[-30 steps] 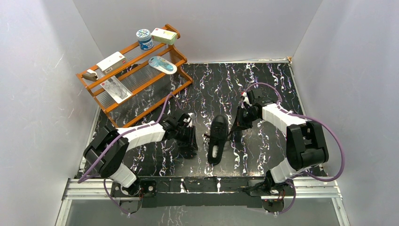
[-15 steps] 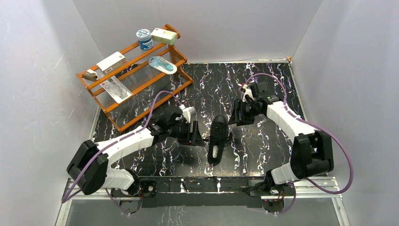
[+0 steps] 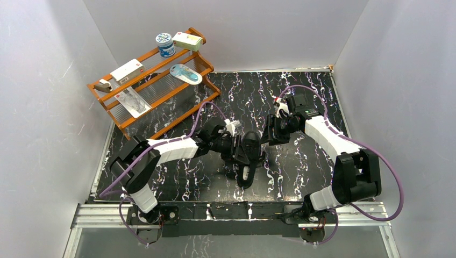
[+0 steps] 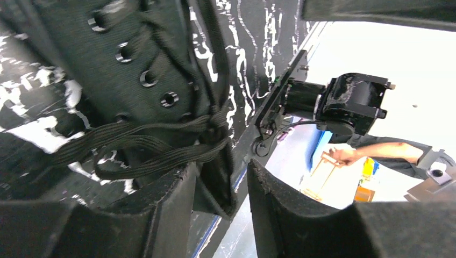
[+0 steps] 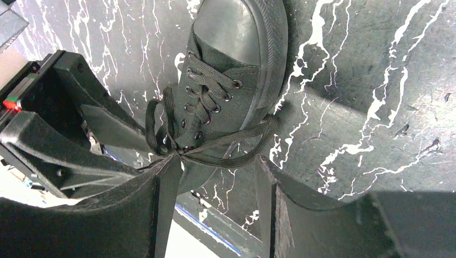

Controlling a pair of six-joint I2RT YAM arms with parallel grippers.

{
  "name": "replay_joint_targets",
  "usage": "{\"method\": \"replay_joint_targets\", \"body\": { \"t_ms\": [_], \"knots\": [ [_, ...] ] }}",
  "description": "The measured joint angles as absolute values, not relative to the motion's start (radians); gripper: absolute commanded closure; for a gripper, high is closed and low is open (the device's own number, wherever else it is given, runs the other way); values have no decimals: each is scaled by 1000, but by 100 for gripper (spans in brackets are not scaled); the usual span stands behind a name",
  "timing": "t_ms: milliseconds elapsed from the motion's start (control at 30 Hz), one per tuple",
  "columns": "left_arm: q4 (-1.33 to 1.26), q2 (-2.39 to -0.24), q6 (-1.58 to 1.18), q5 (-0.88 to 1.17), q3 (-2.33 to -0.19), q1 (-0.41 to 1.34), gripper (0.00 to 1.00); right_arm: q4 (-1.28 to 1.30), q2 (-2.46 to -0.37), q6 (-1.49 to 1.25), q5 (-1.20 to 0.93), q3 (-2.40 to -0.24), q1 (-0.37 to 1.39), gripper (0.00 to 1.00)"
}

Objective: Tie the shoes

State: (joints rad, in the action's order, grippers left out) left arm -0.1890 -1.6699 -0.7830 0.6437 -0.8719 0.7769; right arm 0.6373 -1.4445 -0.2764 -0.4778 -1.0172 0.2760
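The black sneaker [image 3: 247,161] lies mid-table, toe pointing away, white insole label facing up. Its thin black laces [image 5: 215,153] are knotted with loops hanging off both sides. My left gripper [image 3: 238,152] is against the shoe's left side; in the left wrist view it [image 4: 220,172] is open, with a lace loop [image 4: 145,148] just over the left finger and dark shoe fabric partly in the gap. My right gripper [image 3: 267,137] is at the shoe's right near the toe; in the right wrist view it [image 5: 215,161] is open, a lace loop running across between its fingertips.
A wooden rack [image 3: 156,88] stands at the back left with a tub [image 3: 165,44], boxes and packets on it. The black marbled tabletop [image 3: 306,97] is bounded by white walls on three sides and a metal rail [image 3: 231,215] at the near edge.
My left arm has swung right from the table beside the shoe up to the shoe's left side. My right arm rose slightly and its gripper opened a second ago and has since stayed put.
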Motion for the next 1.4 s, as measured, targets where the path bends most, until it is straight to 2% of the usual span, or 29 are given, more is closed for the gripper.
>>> {"method": "replay_joint_targets", "body": {
  "t_ms": [133, 233, 367, 600, 667, 700, 1000, 1400],
  "knots": [
    [-203, -1681, -793, 643, -904, 810, 52, 637, -1444, -269, -485, -1017, 276, 39],
    [-178, -1676, -794, 602, -921, 830, 52, 636, -1444, -263, -495, -1017, 276, 39],
    [-87, -1644, -793, 535, -922, 841, 62, 631, -1444, -263, -507, -1015, 276, 39],
    [-15, -1633, -781, 524, -928, 840, 85, 627, -1434, -263, -513, -989, 276, 38],
    [-7, -1639, -778, 524, -934, 840, 98, 627, -1433, -263, -513, -985, 276, 39],
    [-6, -1641, -778, 524, -935, 840, 100, 627, -1433, -263, -513, -985, 276, 38],
    [57, -1617, -760, 511, -936, 840, 100, 624, -1428, -266, -522, -963, 276, 37],
    [147, -1324, -815, 520, -805, 840, 100, 586, -1491, -312, -626, -936, 276, 36]
  ]
}}
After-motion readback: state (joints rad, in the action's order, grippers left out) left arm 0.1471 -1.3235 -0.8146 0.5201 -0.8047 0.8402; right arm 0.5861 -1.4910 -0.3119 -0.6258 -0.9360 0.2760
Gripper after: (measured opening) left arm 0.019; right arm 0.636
